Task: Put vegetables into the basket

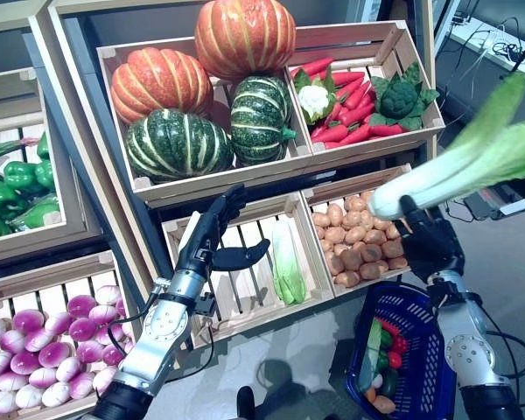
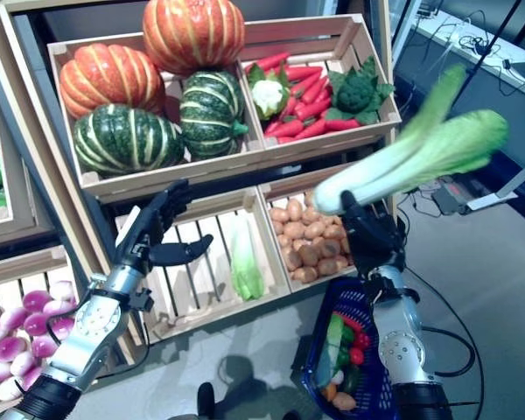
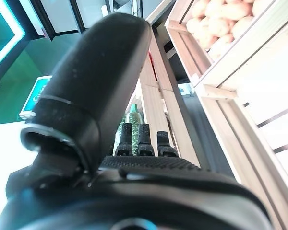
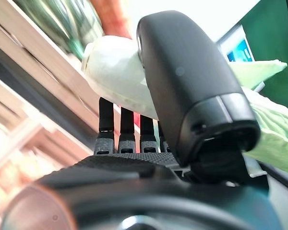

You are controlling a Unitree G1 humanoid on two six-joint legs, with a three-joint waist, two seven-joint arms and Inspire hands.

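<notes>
Wooden crates (image 1: pixel 245 289) hold produce; blue basket (image 1: pixel 424 367) holds vegetables.

A mock greengrocer's stand set up in a lab or office; tilted wooden crates (image 1: pixel 245 179) rise in tiers like a shop display; above the left hand (image 1: pixel 212 236) lie pumpkins (image 1: pixel 245 35) and striped squashes (image 1: pixel 177 144); up and to the right of it, red peppers (image 1: pixel 354 109), a cauliflower (image 1: pixel 315 99) and broccoli (image 1: pixel 398 98); potatoes (image 1: pixel 350 249) fill the crate just left of the right hand (image 1: pixel 429 245); purple turnips (image 1: pixel 44 350) and green peppers (image 1: pixel 13 188) sit far left; a blue shopping basket (image 1: pixel 420 367) stands below the right hand; behind it, a desk with cables (image 1: pixel 499 39) betrays the workroom.
</notes>
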